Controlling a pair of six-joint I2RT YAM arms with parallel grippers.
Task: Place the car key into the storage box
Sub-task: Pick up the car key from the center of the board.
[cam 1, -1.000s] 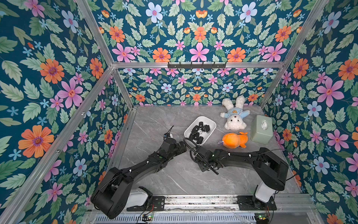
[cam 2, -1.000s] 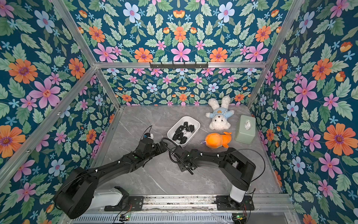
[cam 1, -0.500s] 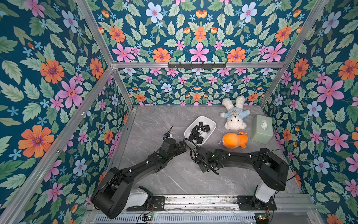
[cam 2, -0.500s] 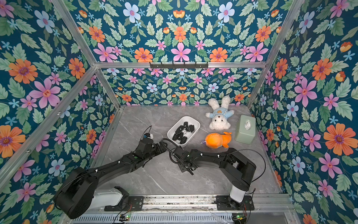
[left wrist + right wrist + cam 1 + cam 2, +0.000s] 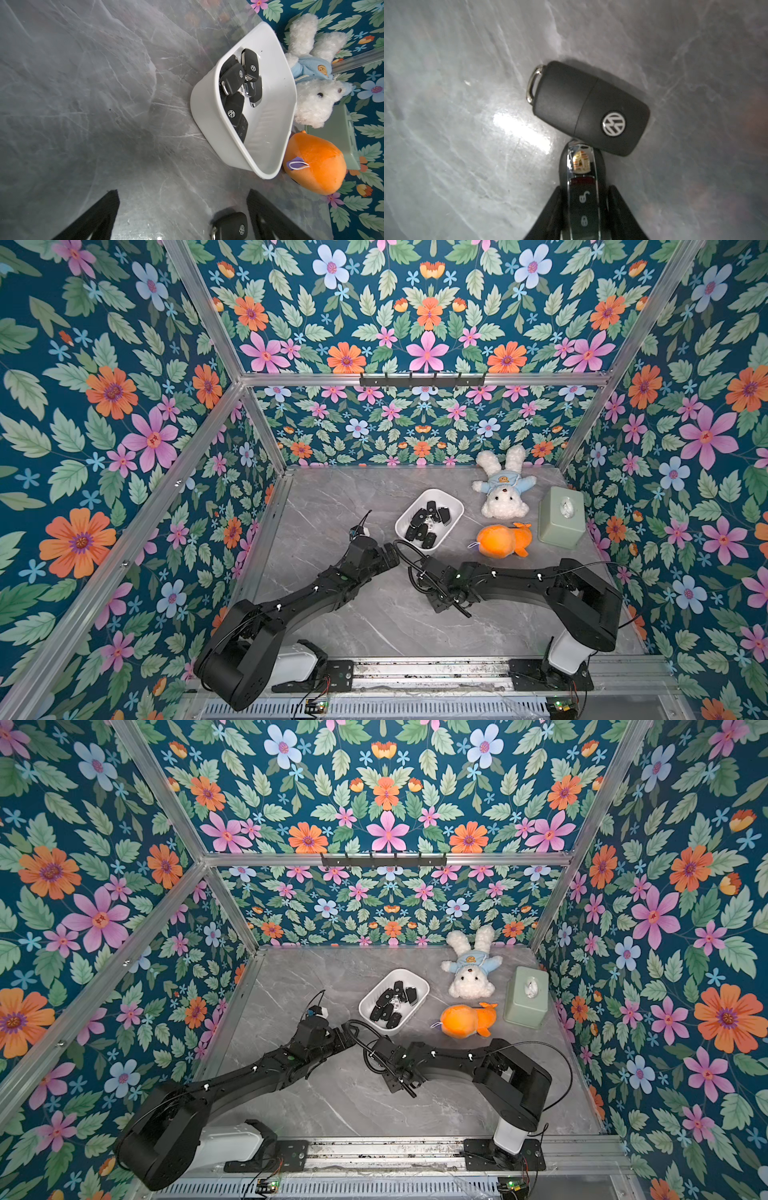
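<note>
Both right jaws had just pinched shut on the car key, low centre in the right wrist view, its nose touching a second black key on the table. Beyond, the left jaws gaped, empty. Lifting to the storage box, mid-frame in a top view, seemed next.

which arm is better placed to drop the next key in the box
Right, probably: the right hand is shut on a chrome-trimmed key. The left hand is open and empty, a black key loose beside it.
</note>
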